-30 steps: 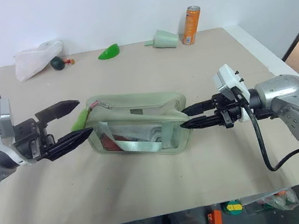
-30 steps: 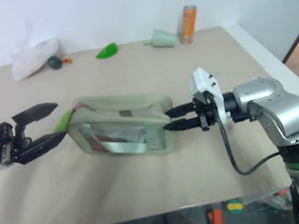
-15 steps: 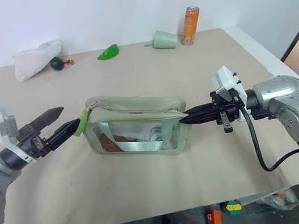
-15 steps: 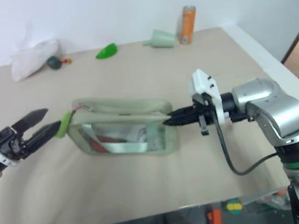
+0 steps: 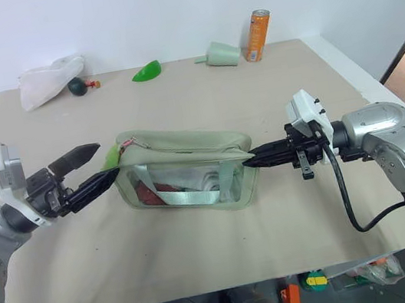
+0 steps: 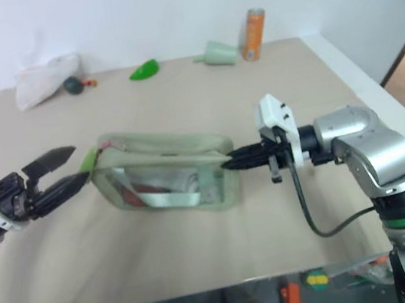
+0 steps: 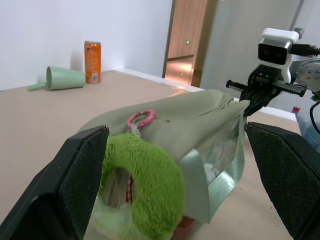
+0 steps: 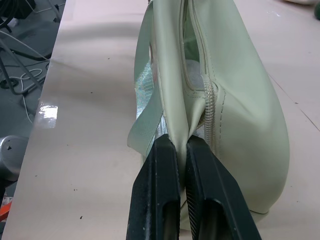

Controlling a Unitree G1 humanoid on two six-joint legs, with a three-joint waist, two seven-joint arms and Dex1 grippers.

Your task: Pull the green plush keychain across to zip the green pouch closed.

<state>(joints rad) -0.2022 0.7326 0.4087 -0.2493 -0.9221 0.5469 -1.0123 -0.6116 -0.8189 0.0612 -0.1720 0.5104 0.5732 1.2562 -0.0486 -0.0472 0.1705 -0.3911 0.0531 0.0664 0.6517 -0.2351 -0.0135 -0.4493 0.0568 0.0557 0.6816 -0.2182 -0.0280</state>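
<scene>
The green pouch [image 5: 190, 170] lies mid-table, clear side panel and strap handle toward me, its zipper running along the top. The green plush keychain [image 7: 142, 190], a fuzzy lime ring on a pinkish loop, hangs at the pouch's left end. My left gripper [image 5: 108, 159] is open, one finger on either side of the keychain, not closed on it. My right gripper [image 8: 178, 145] is shut on the fabric at the pouch's right end, just beside the zipper's end, and points left.
Along the table's far edge stand an orange can [image 5: 260, 33], a pale green funnel [image 5: 223, 53], a glossy green leaf-shaped piece [image 5: 147, 70] and a white cloth bag [image 5: 50, 80] with a small dark green thing beside it. The table's right edge runs behind my right arm.
My right gripper's fingers have closed onto the pouch's right end. My left gripper has rolled, sunk a little and edged toward the pouch, staying open around the keychain.
</scene>
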